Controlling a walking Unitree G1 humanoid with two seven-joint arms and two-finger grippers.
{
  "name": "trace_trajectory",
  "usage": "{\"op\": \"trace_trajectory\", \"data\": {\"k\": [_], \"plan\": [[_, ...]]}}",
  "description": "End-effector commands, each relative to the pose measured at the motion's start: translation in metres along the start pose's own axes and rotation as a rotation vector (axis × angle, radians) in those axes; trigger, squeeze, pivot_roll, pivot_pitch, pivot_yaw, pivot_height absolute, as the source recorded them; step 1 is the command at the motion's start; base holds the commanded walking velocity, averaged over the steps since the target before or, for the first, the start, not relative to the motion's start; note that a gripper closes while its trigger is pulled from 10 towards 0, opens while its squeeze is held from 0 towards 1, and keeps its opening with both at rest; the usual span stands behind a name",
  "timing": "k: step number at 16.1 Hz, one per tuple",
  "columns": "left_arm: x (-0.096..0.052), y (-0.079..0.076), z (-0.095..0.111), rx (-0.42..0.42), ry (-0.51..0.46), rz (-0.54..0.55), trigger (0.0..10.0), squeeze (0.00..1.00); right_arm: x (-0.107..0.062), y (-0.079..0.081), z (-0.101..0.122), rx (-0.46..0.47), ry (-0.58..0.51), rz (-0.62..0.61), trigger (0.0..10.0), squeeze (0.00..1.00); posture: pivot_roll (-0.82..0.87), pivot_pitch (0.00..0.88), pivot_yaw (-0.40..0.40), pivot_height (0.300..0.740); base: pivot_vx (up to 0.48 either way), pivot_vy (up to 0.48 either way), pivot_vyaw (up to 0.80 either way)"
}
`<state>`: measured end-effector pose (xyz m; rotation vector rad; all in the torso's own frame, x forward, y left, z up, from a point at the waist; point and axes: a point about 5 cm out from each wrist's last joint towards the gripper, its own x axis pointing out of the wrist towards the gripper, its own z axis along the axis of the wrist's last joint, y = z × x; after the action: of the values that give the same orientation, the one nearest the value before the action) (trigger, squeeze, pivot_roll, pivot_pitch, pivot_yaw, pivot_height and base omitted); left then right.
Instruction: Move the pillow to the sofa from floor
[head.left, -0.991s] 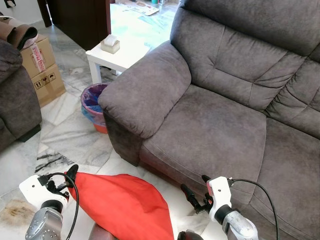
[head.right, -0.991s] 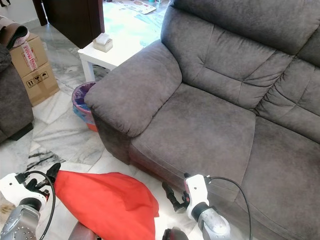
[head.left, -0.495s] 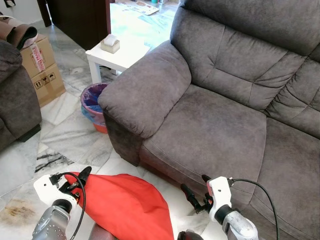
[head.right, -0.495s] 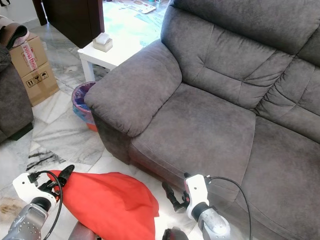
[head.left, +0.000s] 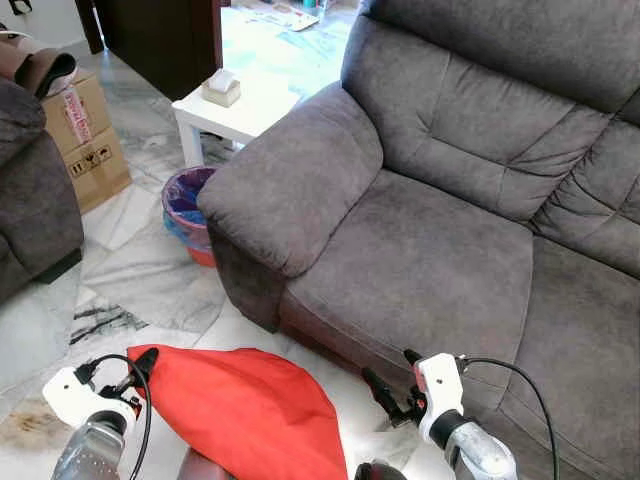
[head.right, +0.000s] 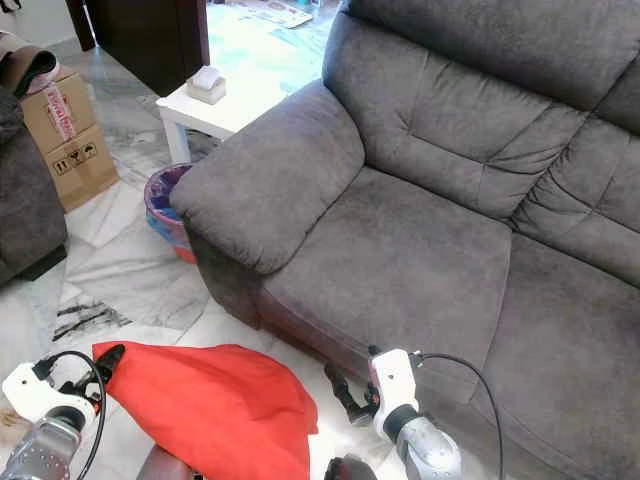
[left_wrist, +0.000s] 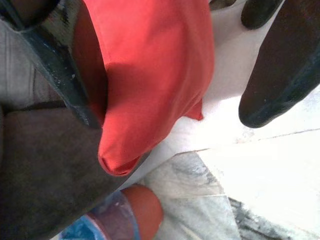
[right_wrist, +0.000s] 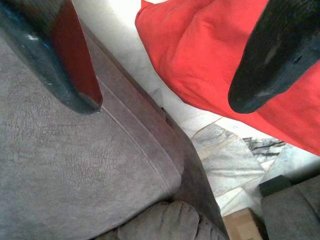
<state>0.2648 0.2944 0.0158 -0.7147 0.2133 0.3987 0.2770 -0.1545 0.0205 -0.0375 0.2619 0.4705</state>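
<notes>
Pillow (head.left: 245, 410), red and slack, is seen lying on the marble floor (head.left: 140, 275) just in front of the grey sofa (head.left: 430, 250), its lower part cut off by the bottom edge of the head views. The left gripper (head.left: 140, 372) is placed at the pillow's left corner; in the left wrist view the fingers are spread wide, one finger (left_wrist: 60, 75) lying against the red cloth and the other off it, so nothing is clamped. The right gripper (head.left: 390, 385) is held beside the sofa's front edge, right of the pillow, its fingers parted wide with the sofa seat and pillow visible between them in the right wrist view. A white side tabletop (head.left: 235, 110) carrying a small box (head.left: 221, 88) is seen beyond the armrest. A lined bin (head.left: 186, 205) is partly hidden behind that armrest, and a cardboard box (head.left: 85, 140) stands further left.
</notes>
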Motion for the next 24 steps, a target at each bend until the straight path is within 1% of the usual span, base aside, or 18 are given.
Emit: {"op": "trace_trajectory", "data": {"k": [1, 3, 5, 7, 9, 11, 14, 17, 18, 19, 24], "plan": [[-0.001, 0.004, -0.003, -0.005, 0.012, 0.007, 10.0, 0.0, -0.003, -0.003, -0.003, -0.011, 0.014, -0.006, 10.0, 0.0, 0.09, 0.186, -0.174, 0.638, 0.0, 0.0, 0.0], [0.003, -0.002, 0.004, 0.009, -0.001, -0.037, 10.0, 0.0, -0.004, -0.004, -0.002, -0.017, 0.011, -0.01, 10.0, 0.0, 0.08, 0.187, -0.178, 0.638, 0.0, 0.0, 0.0], [0.005, -0.005, 0.007, 0.016, 0.004, -0.04, 10.0, 0.0, -0.005, -0.006, -0.001, -0.022, 0.01, -0.011, 10.0, 0.0, 0.07, 0.192, -0.183, 0.638, 0.0, 0.0, 0.0], [0.007, -0.007, 0.005, 0.009, 0.021, -0.045, 10.0, 0.0, -0.009, -0.009, -0.002, -0.033, 0.014, -0.009, 10.0, 0.0, 0.05, 0.196, -0.195, 0.638, 0.0, 0.0, 0.0], [0.008, -0.012, 0.0, -0.006, 0.041, -0.079, 10.0, 0.0, -0.015, -0.015, -0.002, -0.049, 0.02, -0.01, 10.0, 0.0, 0.03, 0.215, -0.221, 0.638, 0.0, 0.0, 0.0], [0.008, -0.015, -0.004, 0.001, 0.061, -0.099, 10.0, 0.0, -0.019, -0.018, 0.0, -0.06, 0.02, -0.01, 10.0, 0.0, 0.01, 0.231, -0.234, 0.638, 0.0, 0.0, 0.0], [0.007, -0.015, -0.007, 0.017, 0.075, -0.105, 10.0, 0.0, -0.026, -0.022, 0.004, -0.069, 0.012, -0.011, 10.0, 0.0, 0.0, 0.251, -0.245, 0.638, 0.0, 0.0, 0.0], [0.007, -0.014, -0.006, 0.021, 0.098, -0.126, 10.0, 0.0, -0.029, -0.019, 0.004, -0.069, 0.017, -0.01, 10.0, 0.0, 0.0, 0.267, -0.24, 0.638, 0.0, 0.0, 0.0], [0.007, -0.013, -0.006, 0.03, 0.107, -0.127, 3.6, 0.0, -0.029, -0.018, 0.004, -0.065, 0.018, -0.011, 10.0, 0.0, 0.0, 0.272, -0.237, 0.638, 0.0, 0.0, 0.0], [0.007, -0.014, -0.007, 0.045, 0.117, -0.132, 0.0, 0.0, -0.028, -0.017, 0.004, -0.065, 0.019, -0.01, 10.0, 0.0, 0.0, 0.272, -0.236, 0.638, 0.0, 0.0, 0.0], [0.005, -0.011, -0.015, 0.057, 0.168, -0.104, 0.0, 0.0, -0.027, -0.014, 0.005, -0.06, 0.021, -0.018, 10.0, 0.0, 0.01, 0.267, -0.218, 0.638, 0.0, 0.0, 0.0]]}}
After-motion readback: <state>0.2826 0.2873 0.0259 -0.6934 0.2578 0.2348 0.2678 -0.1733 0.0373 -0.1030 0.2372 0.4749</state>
